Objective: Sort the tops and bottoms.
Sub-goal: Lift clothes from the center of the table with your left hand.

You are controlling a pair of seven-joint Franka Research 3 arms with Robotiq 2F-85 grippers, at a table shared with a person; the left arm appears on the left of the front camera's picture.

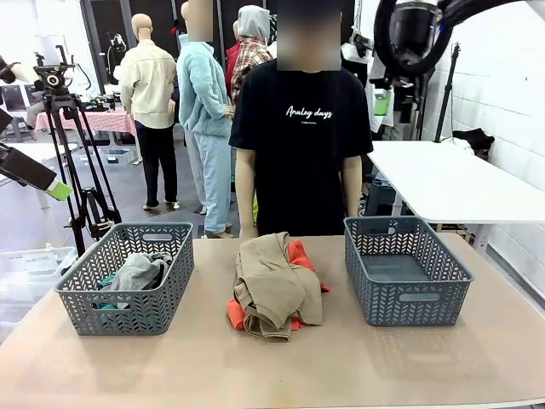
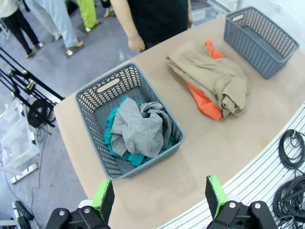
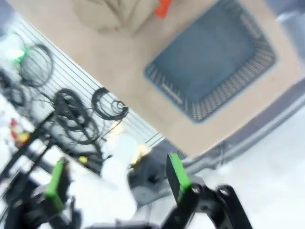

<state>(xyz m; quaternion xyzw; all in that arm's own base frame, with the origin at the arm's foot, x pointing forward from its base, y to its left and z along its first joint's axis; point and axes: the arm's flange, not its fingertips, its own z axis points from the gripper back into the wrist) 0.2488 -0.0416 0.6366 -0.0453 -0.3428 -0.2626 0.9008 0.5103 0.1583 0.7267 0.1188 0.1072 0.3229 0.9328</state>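
Lying crumpled | khaki-tan garment [image 1: 272, 285] over orange garment [image 1: 302, 256] | grey garment [image 1: 136, 273] over teal garment [image 2: 110, 131]

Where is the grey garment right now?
In the front view, the grey garment lies in the left basket, on top of the teal garment.

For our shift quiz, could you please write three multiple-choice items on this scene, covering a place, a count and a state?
1. The khaki garment lies:
A) on the orange garment
B) on the floor
C) in a hand

2. Garments in the left basket:
A) none
B) two
C) four

3. The right basket is:
A) empty
B) full
C) overturned

Answers:
1. A, khaki covers most of the orange.
2. B, grey lies over teal.
3. A, its bare floor shows.
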